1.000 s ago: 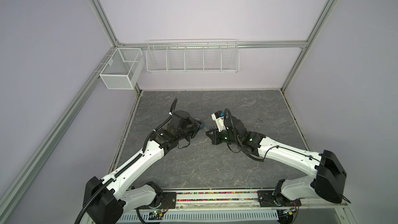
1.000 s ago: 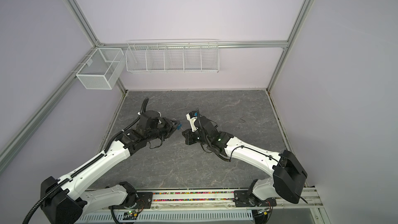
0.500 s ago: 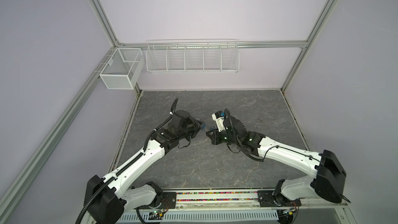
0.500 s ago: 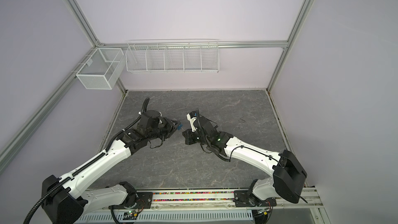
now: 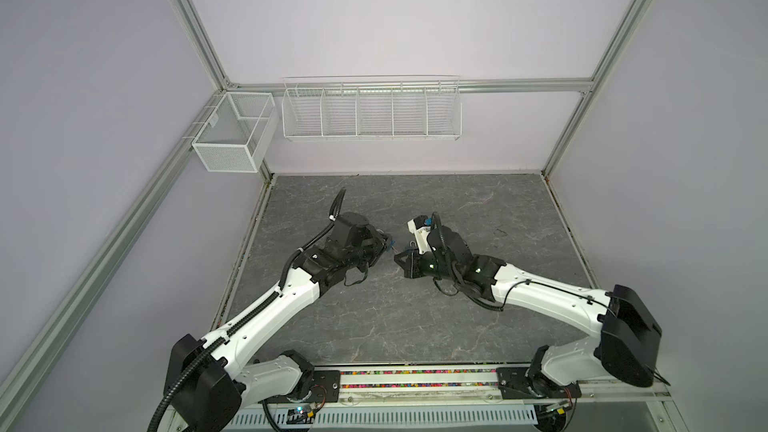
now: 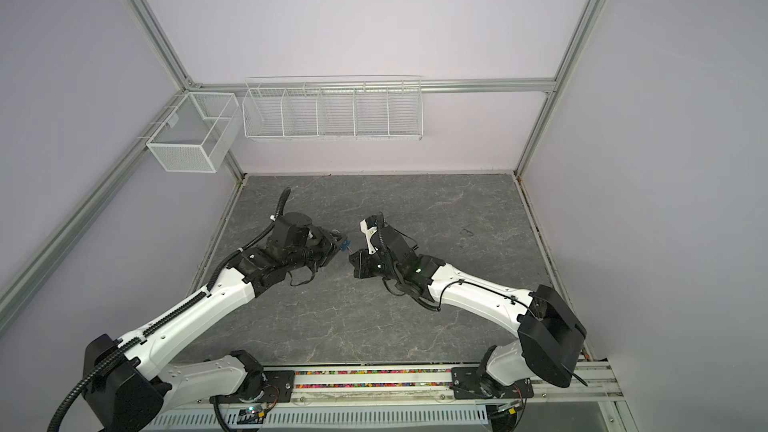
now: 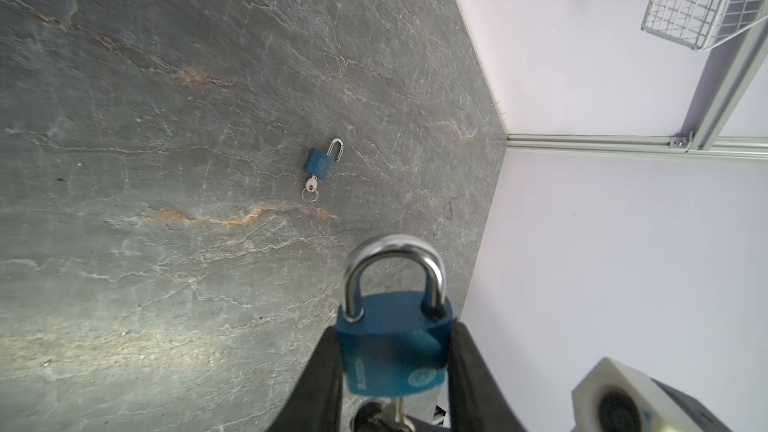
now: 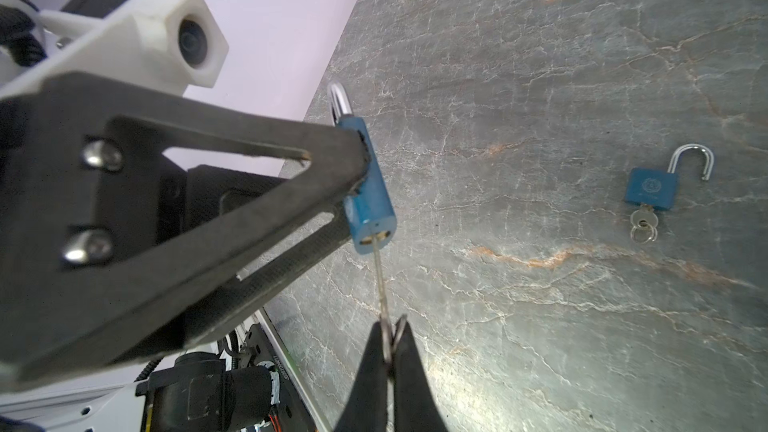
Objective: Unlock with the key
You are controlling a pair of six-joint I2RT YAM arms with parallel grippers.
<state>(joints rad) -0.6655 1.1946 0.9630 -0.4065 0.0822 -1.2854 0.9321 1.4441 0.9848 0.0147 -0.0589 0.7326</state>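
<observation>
My left gripper (image 7: 392, 338) is shut on a blue padlock (image 7: 392, 347), one finger on each side of its body. The steel shackle (image 7: 395, 268) sits with both legs in the body. In the right wrist view the padlock (image 8: 370, 197) shows its keyhole end. A thin silver key (image 8: 380, 284) runs from that keyhole to my right gripper (image 8: 390, 326), which is shut on the key's head. Most of the blade is inside the lock. In both top views the left gripper (image 5: 384, 243) and the right gripper (image 6: 353, 259) meet tip to tip above the mid-table.
A second blue padlock (image 8: 651, 189) lies flat on the grey stone table (image 8: 540, 56), shackle swung open, with a key and ring in it; it also shows in the left wrist view (image 7: 319, 163). Wire baskets (image 5: 370, 108) hang on the back wall.
</observation>
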